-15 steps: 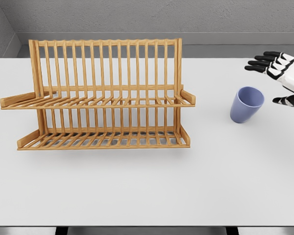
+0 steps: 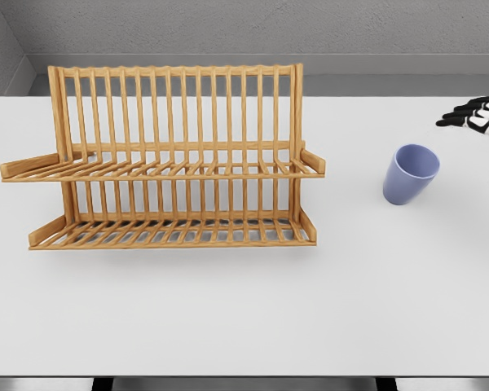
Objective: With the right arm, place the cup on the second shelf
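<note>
A two-tier rack is set at the table's left, both shelves bare. The cup is left apart at right, ungrasped, while the right hand is seen spread at the edge, positioned for reaching.

Two-tier rack, left of centre: light wooden slats and rails with visible grain and a satin finish. Cup, right of centre: smooth lavender-blue, plastic-like, matt with a soft sheen at the rim. Bench: plain white, smooth, matt surface. Robot hand, right edge: glossy white shell segments with black fingers. Back wall, top: rough grey, concrete-like texture.
</note>
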{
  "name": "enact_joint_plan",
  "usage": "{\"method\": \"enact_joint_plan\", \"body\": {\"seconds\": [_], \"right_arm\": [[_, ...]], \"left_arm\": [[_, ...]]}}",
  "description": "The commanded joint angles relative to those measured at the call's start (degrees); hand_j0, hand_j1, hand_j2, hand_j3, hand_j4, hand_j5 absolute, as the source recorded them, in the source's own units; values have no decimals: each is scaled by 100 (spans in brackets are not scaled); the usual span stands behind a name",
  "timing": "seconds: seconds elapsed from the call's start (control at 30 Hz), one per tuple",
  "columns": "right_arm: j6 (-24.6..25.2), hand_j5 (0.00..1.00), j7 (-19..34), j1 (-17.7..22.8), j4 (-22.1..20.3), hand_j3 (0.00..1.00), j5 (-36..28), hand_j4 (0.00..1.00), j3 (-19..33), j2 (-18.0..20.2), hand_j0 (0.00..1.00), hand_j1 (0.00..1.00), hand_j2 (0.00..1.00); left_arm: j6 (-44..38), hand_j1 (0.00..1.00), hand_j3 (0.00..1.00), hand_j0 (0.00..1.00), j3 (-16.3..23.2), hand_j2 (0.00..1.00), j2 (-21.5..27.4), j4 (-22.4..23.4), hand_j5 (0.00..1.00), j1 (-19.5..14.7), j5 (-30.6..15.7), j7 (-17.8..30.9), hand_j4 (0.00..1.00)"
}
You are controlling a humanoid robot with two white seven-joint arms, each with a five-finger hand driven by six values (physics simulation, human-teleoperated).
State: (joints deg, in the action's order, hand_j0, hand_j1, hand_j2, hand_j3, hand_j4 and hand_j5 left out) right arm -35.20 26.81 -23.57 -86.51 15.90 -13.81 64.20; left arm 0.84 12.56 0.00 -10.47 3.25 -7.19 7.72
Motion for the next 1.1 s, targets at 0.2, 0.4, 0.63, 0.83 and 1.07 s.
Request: {"method": "enact_joint_plan", "body": {"seconds": [0.2, 0.4, 0.63, 0.83, 1.07], "right_arm": [[20, 100, 659, -1150, 459, 100, 10, 100, -1870, -540, 100, 100, 100], [20, 100, 659, -1449, 521, 100, 10, 100, -1967, -680, 100, 100, 100], [20, 100, 667, -1669, 758, 100, 10, 100, -2354, -803, 100, 100, 100], [20, 100, 667, -1686, 916, 100, 18, 100, -2424, -900, 100, 100, 100], [20, 100, 667, -1774, 1145, 100, 27, 100, -2530, -997, 100, 100, 100]], "left_arm": [[4, 100, 100, 100, 1, 100, 0, 1, 100, 0, -2, 1, 100], [-5, 100, 100, 100, 1, 100, 0, 1, 100, 0, -2, 1, 100], [4, 100, 100, 100, 1, 100, 0, 1, 100, 0, -2, 1, 100], [4, 100, 100, 100, 1, 100, 0, 1, 100, 0, -2, 1, 100], [4, 100, 100, 100, 1, 100, 0, 1, 100, 0, -2, 1, 100]]}}
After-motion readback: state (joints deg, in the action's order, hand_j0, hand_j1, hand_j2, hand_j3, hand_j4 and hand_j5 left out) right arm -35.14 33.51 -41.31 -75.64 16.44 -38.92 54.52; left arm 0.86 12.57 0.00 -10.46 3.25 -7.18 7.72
